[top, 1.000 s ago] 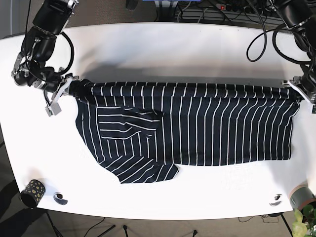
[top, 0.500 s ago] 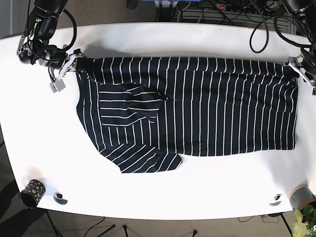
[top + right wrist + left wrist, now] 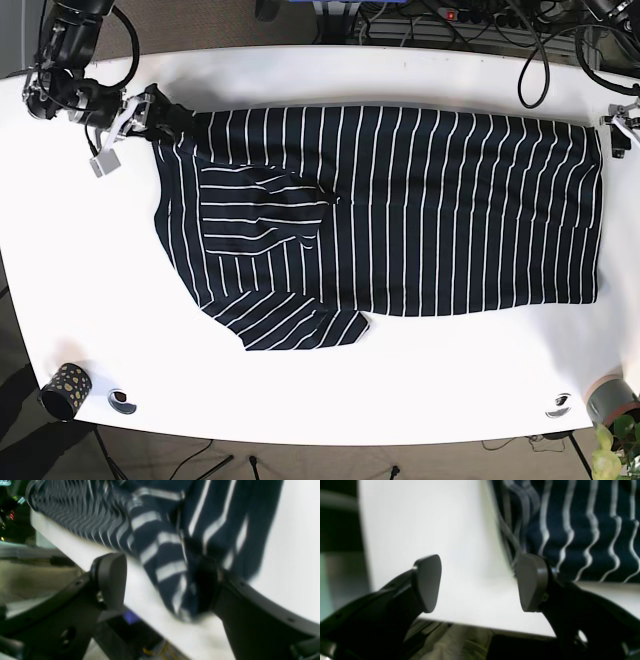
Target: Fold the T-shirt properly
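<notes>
**Shirt spread flat, both tools at its top corners**

The navy white-striped T-shirt (image 3: 400, 210) lies spread on the white bench (image 3: 320, 390). The left tool (image 3: 480, 582) gapes wide just beside one corner. The right tool (image 3: 160, 580) stands wide too, cloth bunched against one finger.

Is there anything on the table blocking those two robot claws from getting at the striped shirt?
Nothing visible does. The left end effector is open beside the T-shirt edge, over bare table. The right end effector is open with cloth between its jaws.
</notes>
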Controlling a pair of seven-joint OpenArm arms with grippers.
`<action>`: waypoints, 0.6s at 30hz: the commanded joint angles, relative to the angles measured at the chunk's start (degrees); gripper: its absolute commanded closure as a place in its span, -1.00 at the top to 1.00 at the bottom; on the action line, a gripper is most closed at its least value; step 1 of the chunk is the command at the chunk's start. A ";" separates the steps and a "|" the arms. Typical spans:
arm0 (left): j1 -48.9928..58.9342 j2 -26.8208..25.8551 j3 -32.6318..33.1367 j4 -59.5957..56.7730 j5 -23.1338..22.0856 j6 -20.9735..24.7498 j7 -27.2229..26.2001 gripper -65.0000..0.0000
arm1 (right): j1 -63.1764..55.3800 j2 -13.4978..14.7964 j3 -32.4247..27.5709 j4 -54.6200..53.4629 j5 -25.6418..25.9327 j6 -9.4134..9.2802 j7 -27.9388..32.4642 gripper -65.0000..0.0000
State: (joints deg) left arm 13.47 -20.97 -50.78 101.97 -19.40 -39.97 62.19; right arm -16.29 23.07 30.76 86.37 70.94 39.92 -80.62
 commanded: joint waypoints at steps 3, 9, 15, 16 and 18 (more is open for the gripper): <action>-0.16 -1.23 -2.45 1.28 -0.43 -0.03 -0.17 0.35 | -1.77 1.59 0.58 0.97 1.20 0.08 0.62 0.23; -3.94 0.71 0.81 1.63 -2.18 -0.03 -0.17 0.35 | -1.68 0.36 0.49 6.86 0.67 0.08 0.62 0.21; -8.51 5.02 6.70 1.98 -1.31 -0.03 -0.08 0.35 | 2.36 -4.56 0.40 12.58 -6.01 0.08 0.62 0.16; -9.12 5.46 7.93 1.81 -0.69 -0.03 -0.08 0.35 | 3.06 -5.36 0.40 12.75 -7.42 0.08 0.62 0.11; -10.27 5.72 11.44 1.63 1.42 -0.03 -0.08 0.35 | 5.00 -7.20 -0.57 12.67 -11.29 0.08 0.62 -0.02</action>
State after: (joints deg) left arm 4.47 -14.28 -41.17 102.80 -18.72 -39.99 63.26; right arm -12.38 16.21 30.68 98.21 61.17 39.90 -80.16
